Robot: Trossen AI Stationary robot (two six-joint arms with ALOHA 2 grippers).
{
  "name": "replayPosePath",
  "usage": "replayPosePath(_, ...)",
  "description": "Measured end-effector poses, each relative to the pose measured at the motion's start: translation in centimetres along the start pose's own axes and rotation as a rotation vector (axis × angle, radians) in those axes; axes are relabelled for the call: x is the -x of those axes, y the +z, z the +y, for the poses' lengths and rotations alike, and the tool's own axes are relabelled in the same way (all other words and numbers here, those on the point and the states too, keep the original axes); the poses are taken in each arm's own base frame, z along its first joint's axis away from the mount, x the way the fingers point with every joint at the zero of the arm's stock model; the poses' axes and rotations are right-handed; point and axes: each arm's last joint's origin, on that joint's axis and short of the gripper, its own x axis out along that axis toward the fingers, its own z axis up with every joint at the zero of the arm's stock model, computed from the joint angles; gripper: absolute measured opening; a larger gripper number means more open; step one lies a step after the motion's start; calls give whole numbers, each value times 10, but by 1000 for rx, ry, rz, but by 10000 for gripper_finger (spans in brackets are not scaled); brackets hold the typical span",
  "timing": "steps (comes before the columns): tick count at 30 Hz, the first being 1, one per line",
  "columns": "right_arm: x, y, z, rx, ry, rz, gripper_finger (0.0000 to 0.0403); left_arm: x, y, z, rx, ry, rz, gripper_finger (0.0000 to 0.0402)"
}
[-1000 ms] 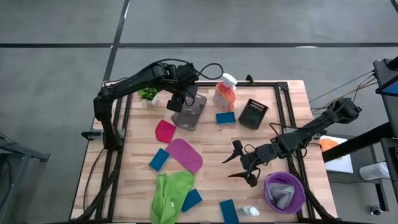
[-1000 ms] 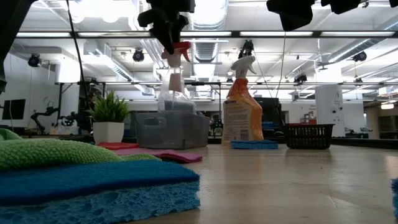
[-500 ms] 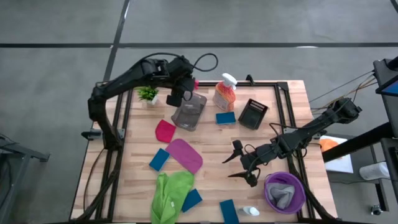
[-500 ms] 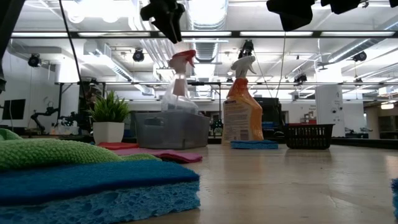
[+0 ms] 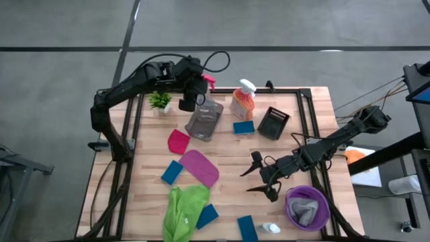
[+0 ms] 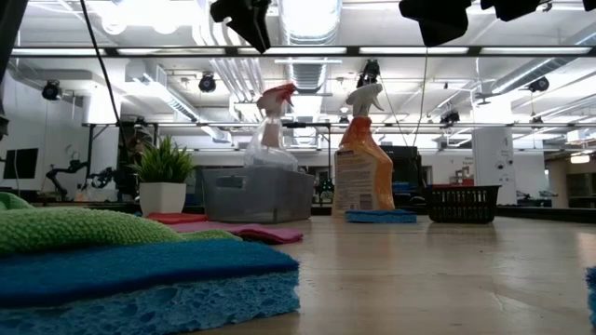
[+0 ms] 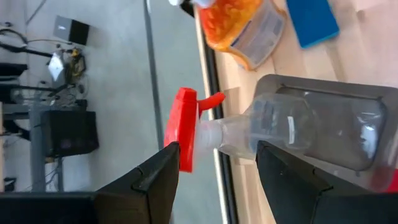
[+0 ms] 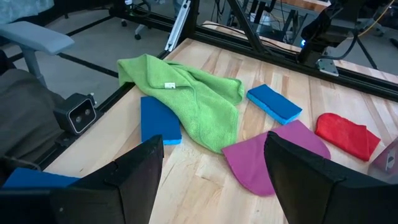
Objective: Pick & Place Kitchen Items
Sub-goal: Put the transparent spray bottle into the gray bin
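The left wrist view shows the left gripper (image 7: 214, 171) with its two dark fingers spread apart and nothing between them. Just past the fingers, a clear bottle with a red top (image 7: 261, 127) leans in a grey bin (image 7: 348, 99). The fingers do not touch it. From above, this gripper (image 5: 190, 94) hangs over the back of the table (image 5: 295, 144), near the bin (image 5: 203, 122) and the small green plant (image 5: 160, 101). From table height, the bottle's red top (image 6: 277, 95) sticks up out of the bin (image 6: 256, 194).

Beside the bin stands an orange spray bottle (image 5: 242, 99), with a blue sponge (image 5: 244, 126) in front of it and a black basket (image 5: 273, 123) next to that.

The right gripper (image 5: 259, 180) waits well above the table near the purple bowl (image 5: 307, 208), with fingers wide apart and empty. A grey cloth (image 5: 306, 209) lies in that bowl.

Farther out lie a red cloth (image 5: 177, 142), a magenta cloth (image 5: 199, 167), a green cloth (image 5: 183, 210), more blue sponges (image 5: 172, 172) and a small white-topped bottle (image 5: 270, 228).
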Motion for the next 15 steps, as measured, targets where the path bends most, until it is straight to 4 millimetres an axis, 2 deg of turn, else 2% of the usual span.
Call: replayPosePath(15, 0, 0, 0, 0, 1, 0, 272, 5, 1, 4, 107, 29, -42, 213)
